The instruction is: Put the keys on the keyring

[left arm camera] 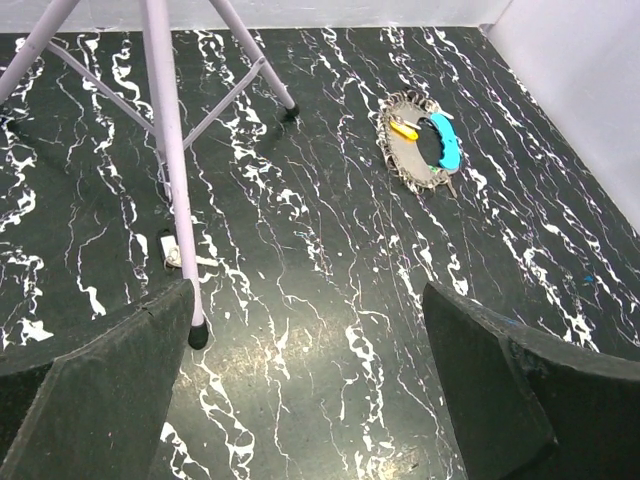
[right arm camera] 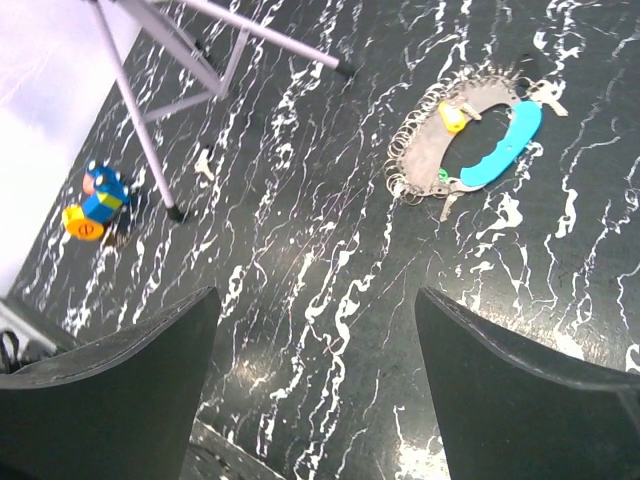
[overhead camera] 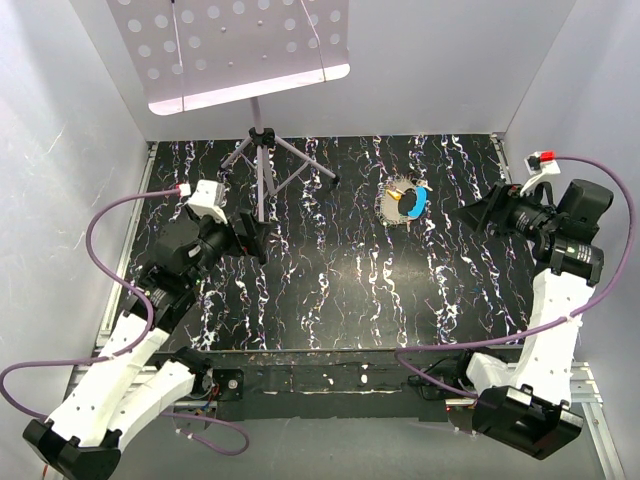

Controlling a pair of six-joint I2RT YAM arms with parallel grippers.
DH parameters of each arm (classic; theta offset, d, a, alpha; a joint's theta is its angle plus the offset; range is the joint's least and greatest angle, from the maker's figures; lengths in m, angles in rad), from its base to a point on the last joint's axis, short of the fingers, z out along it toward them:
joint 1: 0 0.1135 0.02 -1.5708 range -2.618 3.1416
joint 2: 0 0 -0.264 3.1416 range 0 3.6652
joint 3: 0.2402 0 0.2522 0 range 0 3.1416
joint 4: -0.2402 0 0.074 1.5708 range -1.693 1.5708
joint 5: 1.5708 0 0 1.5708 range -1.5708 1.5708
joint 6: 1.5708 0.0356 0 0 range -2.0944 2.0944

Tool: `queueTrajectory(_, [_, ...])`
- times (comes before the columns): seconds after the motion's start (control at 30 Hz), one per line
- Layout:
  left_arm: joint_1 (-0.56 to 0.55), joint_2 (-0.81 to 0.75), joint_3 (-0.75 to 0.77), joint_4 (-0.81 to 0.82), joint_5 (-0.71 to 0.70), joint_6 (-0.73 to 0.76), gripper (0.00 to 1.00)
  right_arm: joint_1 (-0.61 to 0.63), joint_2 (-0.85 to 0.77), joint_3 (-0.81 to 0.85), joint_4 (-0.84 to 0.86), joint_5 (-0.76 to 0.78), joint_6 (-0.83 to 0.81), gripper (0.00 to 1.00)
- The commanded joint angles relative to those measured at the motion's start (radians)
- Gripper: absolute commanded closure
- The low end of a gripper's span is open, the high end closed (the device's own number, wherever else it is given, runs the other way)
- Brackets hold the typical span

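Note:
The keyring is an oval metal ring with a frilly rim, lying on the black marbled table at the back right. A bright blue handle forms its right side and a yellow-orange key lies at its far end. I cannot tell whether the key is threaded on. The left wrist view shows the keyring, blue handle and yellow key far ahead. My left gripper is open and holds nothing. My right gripper is open too, short of the keyring, blue handle and yellow key.
A music stand tripod stands at the back centre, one foot just ahead of my left fingers. A small loose key lies beside it. A small blue and orange object sits by the left wall. White walls enclose the table.

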Motion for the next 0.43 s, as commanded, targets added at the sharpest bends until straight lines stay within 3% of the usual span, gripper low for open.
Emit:
queueTrajectory(0.0, [0.007,-0.035,-0.027,0.018,-0.070,-0.027,0.02,-0.005,-0.029,0.013,0.074,0.120,0.143,0.12])
queueTrajectory(0.4, [0.007,-0.061,-0.034,-0.013,-0.089,0.016,0.02,-0.008,-0.043,-0.002,0.093,0.103,0.156,0.12])
